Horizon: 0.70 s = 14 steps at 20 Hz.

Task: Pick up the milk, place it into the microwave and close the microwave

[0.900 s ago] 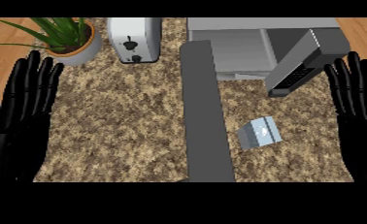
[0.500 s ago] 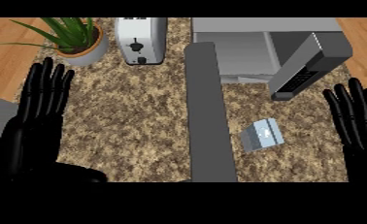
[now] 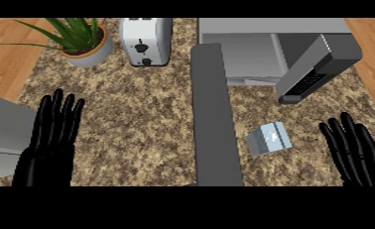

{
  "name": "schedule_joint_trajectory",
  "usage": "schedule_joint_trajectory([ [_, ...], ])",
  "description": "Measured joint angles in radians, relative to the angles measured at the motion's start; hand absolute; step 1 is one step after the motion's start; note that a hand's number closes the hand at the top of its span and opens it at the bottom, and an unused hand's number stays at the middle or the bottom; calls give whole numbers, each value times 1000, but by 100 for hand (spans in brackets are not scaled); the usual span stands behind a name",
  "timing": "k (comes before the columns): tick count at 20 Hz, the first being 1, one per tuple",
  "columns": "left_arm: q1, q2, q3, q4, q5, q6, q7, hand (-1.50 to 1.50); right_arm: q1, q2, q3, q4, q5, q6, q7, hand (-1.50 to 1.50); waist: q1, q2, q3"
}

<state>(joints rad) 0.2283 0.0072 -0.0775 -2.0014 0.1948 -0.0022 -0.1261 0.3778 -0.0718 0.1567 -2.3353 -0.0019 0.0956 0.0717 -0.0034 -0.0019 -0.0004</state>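
**Milk on the counter, both hands open**

The milk [image 3: 270,139] lies on the speckled counter [image 3: 147,119], a small pale carton tilted at an angle, just to the right of the long grey bar [image 3: 216,119] that runs down the middle of the view. Nothing touches it. Up behind it sits the microwave [image 3: 249,49], its cavity facing down the view, and its door [image 3: 316,67] stands swung out on the left as that long grey bar, the keypad panel showing on the right. The carton rests to the right of that door, apart from it.

Right hand [image 3: 353,148] shows at the lower right edge, fingers straight and pointing up, holding nothing; it sits to the right of the milk with bare counter between them. Left hand [image 3: 53,139] is over at the lower left, fingers spread and straight too, also holding nothing, well apart from the carton on the far side of the bar.

Top left, a plant [image 3: 77,37] in a grey pot, and just beside it a toaster [image 3: 146,39]. Wooden floor [image 3: 15,69] shows past the counter's left edge.
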Motion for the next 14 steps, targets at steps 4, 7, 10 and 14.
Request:
schedule_joint_trajectory([
  [4, 87, 8, -9, -30, 22, -36, -42, -150, 56, 12, 16, 26, 24, 8, -54, -150, 2, 0, 0],
  [7, 154, 1, -37, -44, 13, -52, -84, -150, 60, 27, 10, 108, 28, 8, -114, -150, 4, 0, 0],
  [10, 172, -2, -59, -33, 2, -45, -117, -150, 71, 31, -1, 187, 24, 18, -177, -150, 4, 0, 0],
  [14, 235, 6, -63, -43, 8, -75, -160, -150, 87, 46, 12, 265, 39, 17, -250, -150, 5, 0, 1],
])
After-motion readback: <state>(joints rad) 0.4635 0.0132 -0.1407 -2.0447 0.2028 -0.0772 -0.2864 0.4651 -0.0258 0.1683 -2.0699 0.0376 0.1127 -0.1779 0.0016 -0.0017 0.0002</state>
